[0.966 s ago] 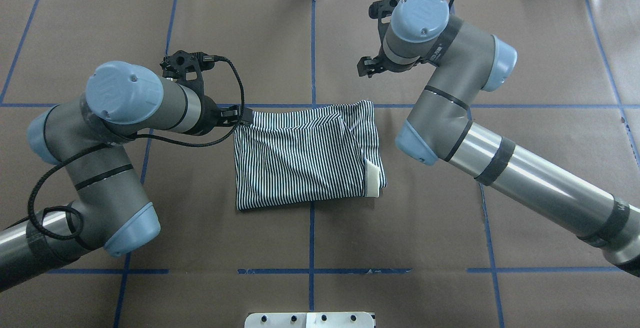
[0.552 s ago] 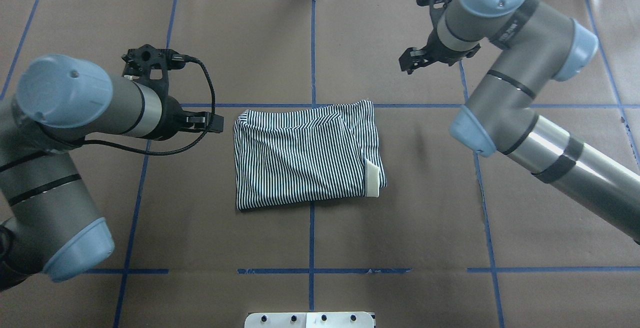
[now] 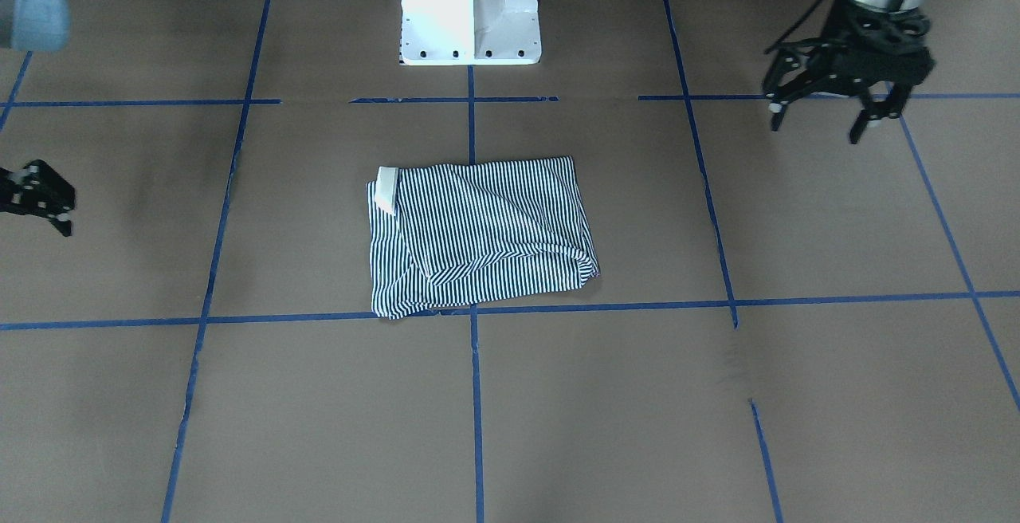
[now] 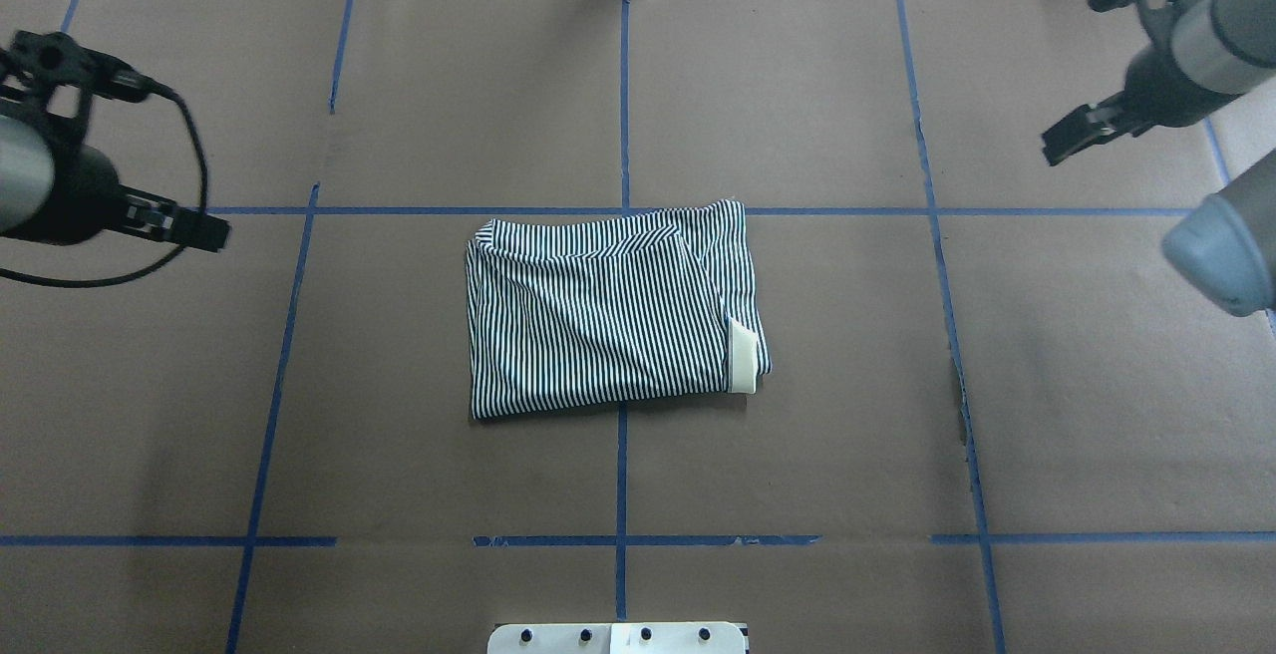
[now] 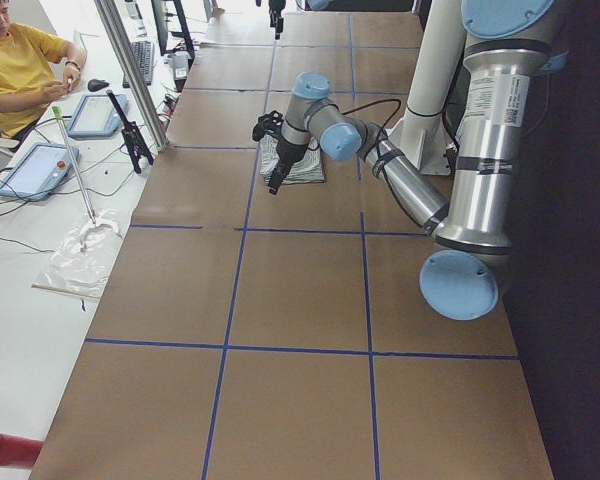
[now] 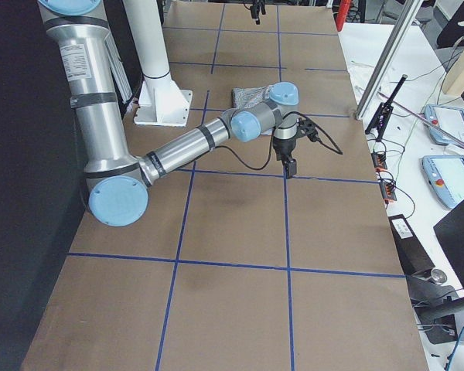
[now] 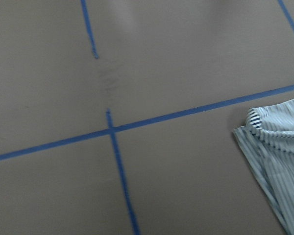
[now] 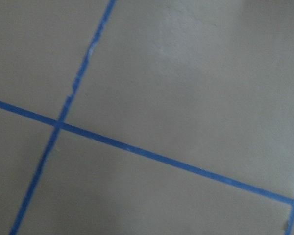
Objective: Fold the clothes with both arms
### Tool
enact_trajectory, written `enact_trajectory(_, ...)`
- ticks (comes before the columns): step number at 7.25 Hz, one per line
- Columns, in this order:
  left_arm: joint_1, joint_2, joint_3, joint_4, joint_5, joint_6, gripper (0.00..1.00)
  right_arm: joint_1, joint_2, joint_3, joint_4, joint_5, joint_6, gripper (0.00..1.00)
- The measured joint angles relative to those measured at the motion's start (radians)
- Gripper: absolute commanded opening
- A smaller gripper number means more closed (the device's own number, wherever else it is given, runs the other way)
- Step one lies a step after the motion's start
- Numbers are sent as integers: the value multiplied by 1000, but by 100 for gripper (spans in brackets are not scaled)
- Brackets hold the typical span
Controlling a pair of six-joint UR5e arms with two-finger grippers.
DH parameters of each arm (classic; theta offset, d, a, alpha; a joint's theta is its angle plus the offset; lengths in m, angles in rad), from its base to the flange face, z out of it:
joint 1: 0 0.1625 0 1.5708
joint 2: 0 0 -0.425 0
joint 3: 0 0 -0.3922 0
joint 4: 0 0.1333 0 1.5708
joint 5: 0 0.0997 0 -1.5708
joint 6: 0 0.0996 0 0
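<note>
The striped polo shirt lies folded into a compact rectangle at mid-table, so little folding seems left. The left gripper hangs spread and empty, well off to the shirt's left. The right gripper is at far right, and it is open.

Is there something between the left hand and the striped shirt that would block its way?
Nothing visible does. Between the left hand and the shirt lies only the bare brown table cover with its flat blue tape lines.

No legible text; label on left arm too small to read.
</note>
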Motion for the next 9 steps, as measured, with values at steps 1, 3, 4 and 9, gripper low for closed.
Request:
enact_trajectory(1,-137,56,49,5,-85,106,100,60,-90,-1,2,30,-59,100)
enact_trajectory(3,-358,130,182,4,-205,245,100,133,-252,-8,9,53,-94,100)
enact_trajectory(4,-467,149,261,9,-227,389,100,168,-312,-10,10,68,-96,100)
enact_trajectory(9,-623,252,459,15,-405,635,100,295,-405,8,-1,212,-98,100)
